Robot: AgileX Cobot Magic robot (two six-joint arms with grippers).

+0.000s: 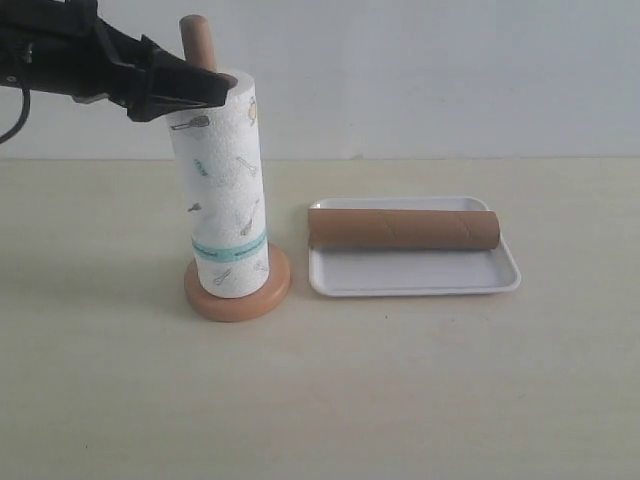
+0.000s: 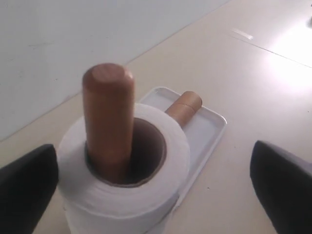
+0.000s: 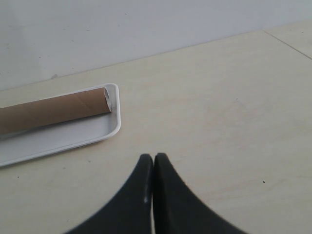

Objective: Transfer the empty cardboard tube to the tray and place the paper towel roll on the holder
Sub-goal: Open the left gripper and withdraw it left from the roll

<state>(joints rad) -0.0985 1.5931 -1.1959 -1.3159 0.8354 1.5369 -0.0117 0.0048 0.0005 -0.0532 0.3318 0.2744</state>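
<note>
Exterior view: a thick white printed paper towel roll (image 1: 227, 190) sits on a tan wooden pole holder (image 1: 238, 298). A brown cardboard tube (image 1: 403, 228) lies in a flat white plastic tray (image 1: 415, 278).

Left wrist view: the left gripper (image 2: 153, 156), spread wide, flanks the roll's top. Clipping the roll could topple the holder.

Right wrist view: the right gripper (image 3: 154, 168), pressed together, hangs above a pale beige tabletop (image 3: 219, 97), with a white wall (image 3: 97, 29) behind.

Roll (image 1: 225, 190) on holder (image 1: 199, 42), tube (image 1: 403, 229) in tray (image 1: 412, 281)
</note>
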